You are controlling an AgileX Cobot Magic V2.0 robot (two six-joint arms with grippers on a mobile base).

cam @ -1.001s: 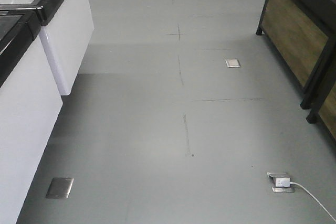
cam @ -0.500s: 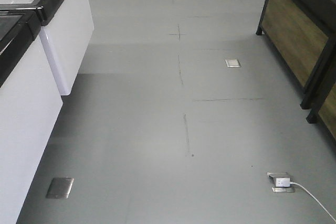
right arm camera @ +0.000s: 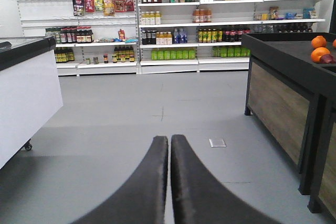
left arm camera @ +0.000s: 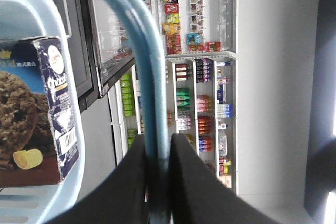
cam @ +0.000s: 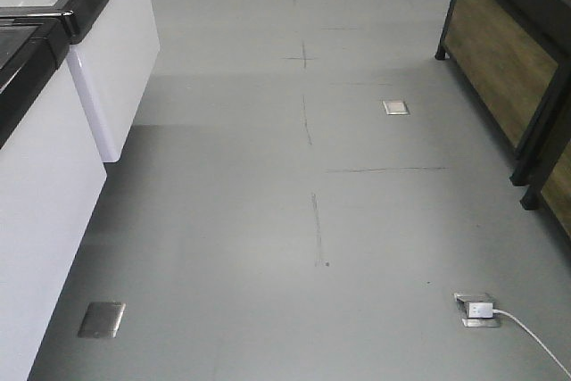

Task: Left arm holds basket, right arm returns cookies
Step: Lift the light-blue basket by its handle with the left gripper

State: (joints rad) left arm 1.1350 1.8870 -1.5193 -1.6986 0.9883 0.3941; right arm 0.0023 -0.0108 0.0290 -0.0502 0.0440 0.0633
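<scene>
Left gripper (left arm camera: 156,148): closed on the basket handle (left arm camera: 140,35), the thin blue loop pinched between its two black fingers.
Reason for that grip: judging by the task, holding the handle lets the basket hang from this arm and keeps its mouth free for the other arm to reach in.
Basket (left arm camera: 72,129): light blue, just beside the left gripper, with only part of its rim and one slotted wall showing.
Cookies (left arm camera: 31,108): inside the basket against its wall, a dark navy carton with the cookie picture and the barcode side facing the camera.
Right gripper (right arm camera: 169,142): fingers pressed together with nothing between them, pointing along the aisle above the grey floor (right arm camera: 131,108).
Reason for that pose: it looks like a waiting posture. The carton is not yet taken, so this gripper would have to open before reaching for it.
Shelves (right arm camera: 184,24): stocked with bottles and packets at the far end of the aisle, well apart from the right gripper.
Hidden or unclear: the left wrist view is turned sideways and cuts off the basket's bottom and second handle, so any other contents cannot be told. The front view shows only floor and furniture edges, no arm. Which shelf suits the carton cannot be made out.
</scene>
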